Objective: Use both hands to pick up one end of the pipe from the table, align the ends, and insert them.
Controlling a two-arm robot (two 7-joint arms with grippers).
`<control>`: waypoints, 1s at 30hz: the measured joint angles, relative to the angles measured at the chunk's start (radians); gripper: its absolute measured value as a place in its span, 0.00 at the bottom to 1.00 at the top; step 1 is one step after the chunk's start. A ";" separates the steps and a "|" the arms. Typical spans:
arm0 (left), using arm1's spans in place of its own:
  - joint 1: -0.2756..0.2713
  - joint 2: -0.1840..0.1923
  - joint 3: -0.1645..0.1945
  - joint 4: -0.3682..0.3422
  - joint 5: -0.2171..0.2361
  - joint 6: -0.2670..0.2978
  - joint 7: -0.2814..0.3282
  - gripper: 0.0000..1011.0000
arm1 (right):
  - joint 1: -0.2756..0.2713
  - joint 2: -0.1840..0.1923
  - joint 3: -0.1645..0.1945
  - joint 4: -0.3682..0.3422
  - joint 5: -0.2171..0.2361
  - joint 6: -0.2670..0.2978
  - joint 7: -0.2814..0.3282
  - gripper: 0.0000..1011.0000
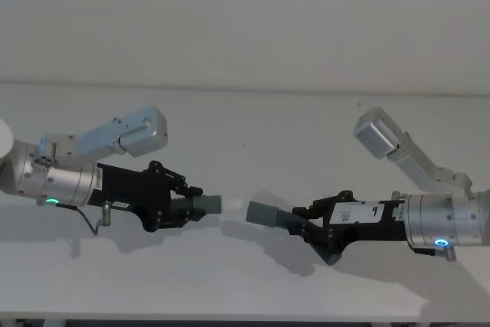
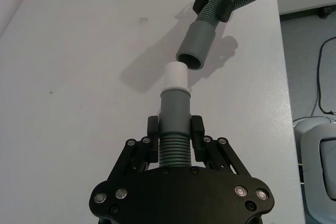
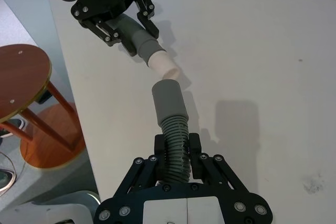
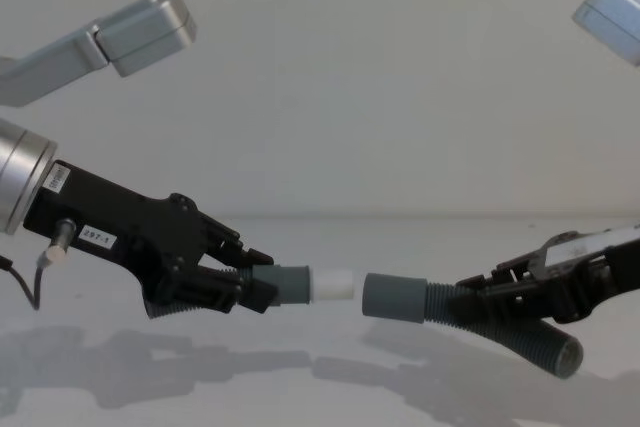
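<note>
Left pincer: clamped on white-tipped hose piece.
Right pincer: clamped on plain-cuffed hose piece.
Ends: facing, just apart, above surface.

The right end effector clamps a ribbed pipe piece, its cuff just short of the other piece's white tip.

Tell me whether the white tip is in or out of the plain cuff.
Out. The white tip stops just short of the plain cuff; bare table shows in the gap between them, ends roughly facing.
</note>
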 joint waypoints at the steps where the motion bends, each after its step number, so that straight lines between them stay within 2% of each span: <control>1: -0.001 0.000 0.001 0.000 0.000 -0.001 -0.002 0.35 | 0.000 0.000 0.000 0.001 0.001 0.000 0.000 0.26; 30: -0.009 -0.010 0.016 0.002 -0.004 -0.007 -0.010 0.35 | 0.006 0.006 -0.009 0.005 0.038 -0.008 -0.009 0.26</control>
